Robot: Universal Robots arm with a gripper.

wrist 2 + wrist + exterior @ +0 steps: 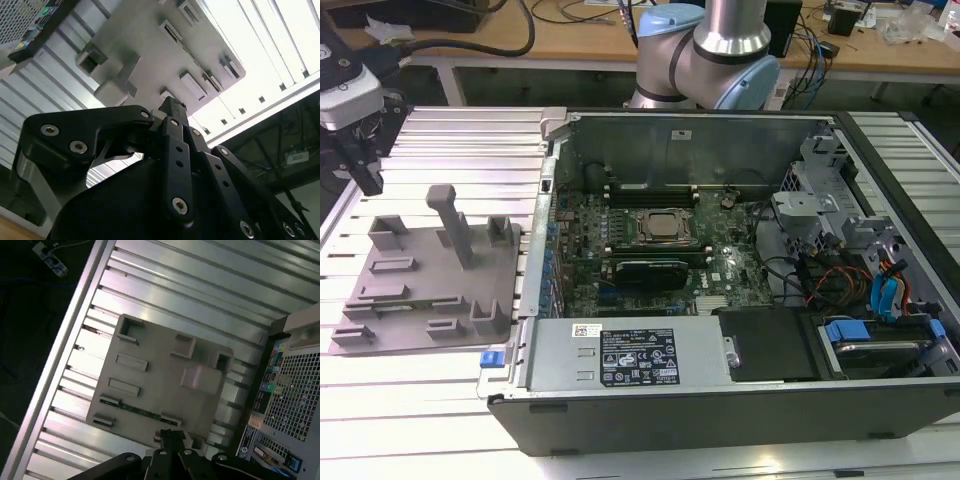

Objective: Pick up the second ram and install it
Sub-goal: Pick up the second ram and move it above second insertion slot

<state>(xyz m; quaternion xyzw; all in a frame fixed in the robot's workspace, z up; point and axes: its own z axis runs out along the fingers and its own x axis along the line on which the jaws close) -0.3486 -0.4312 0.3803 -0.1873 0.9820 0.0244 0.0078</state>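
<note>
The second ram [138, 411] sits in a slot on the grey tray [155, 382], beside the computer case [295, 405]. Our gripper [169, 436] hangs over the tray, near the ram. It looks pinched shut and holds nothing. We think the ram is light, thin and easy to break, so we should hold it by its long edges.

The light comes from overhead, white and even. In the exterior view the slotted aluminium table [420, 400] shines pale and is nearly washed out toward the front. The computer case [670, 150] is shaded inside, and the grey tray [430, 285] throws only faint, soft shadows. In the second wrist view the table [280, 45] burns out to pure white, and the gripper [172, 106], close to the lens, is a dark, soft-edged mass. In the first wrist view bright streaks of glare run along the table [200, 285], and the floor [30, 315] beyond it is almost black.
</note>
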